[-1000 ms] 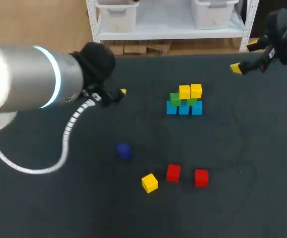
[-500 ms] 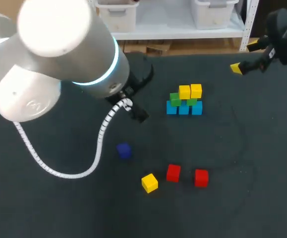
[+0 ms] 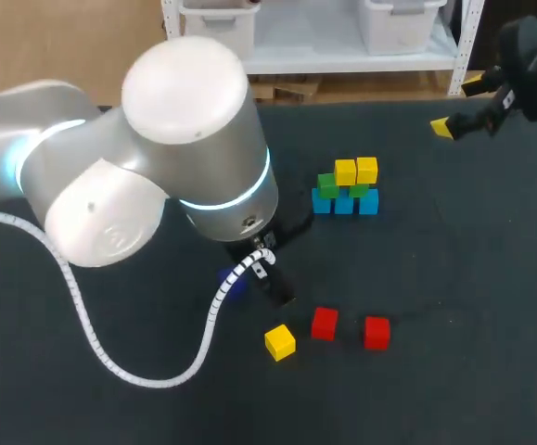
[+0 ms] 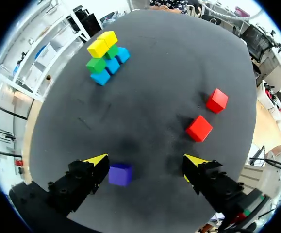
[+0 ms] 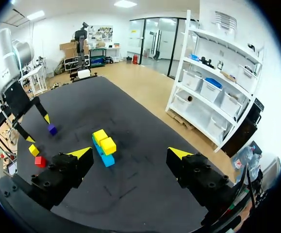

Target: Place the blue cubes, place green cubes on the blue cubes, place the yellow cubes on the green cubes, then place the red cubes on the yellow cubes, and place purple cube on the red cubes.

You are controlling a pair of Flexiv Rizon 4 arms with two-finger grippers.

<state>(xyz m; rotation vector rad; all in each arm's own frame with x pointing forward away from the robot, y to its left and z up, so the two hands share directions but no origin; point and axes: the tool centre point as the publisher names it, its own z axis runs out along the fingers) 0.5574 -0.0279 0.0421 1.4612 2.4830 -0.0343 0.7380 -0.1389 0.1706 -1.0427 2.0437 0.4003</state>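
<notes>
1. Between the spread fingers of the left gripper, which holds nothing, the purple cube lies on the counter, far off-centre and just beside one yellow tip. On a straight descent that finger could land on the cube or knock it aside. Closing from here would drag it sideways before both fingers bite.
2. Purple goes on last, so lifting it now would likely break the order.
3. Ahead of this gripper lie a red cube and, beyond it, a second red cube. The loose yellow cube seems to sit near the other finger, hidden from the wrist, and might get bumped.
4. Farther ahead, the stack of blue, green and yellow would topple at a nudge.
5. Well apart from it, the right gripper hangs with fingers apart, empty.
6. No brand, label or writing is readable.
</notes>
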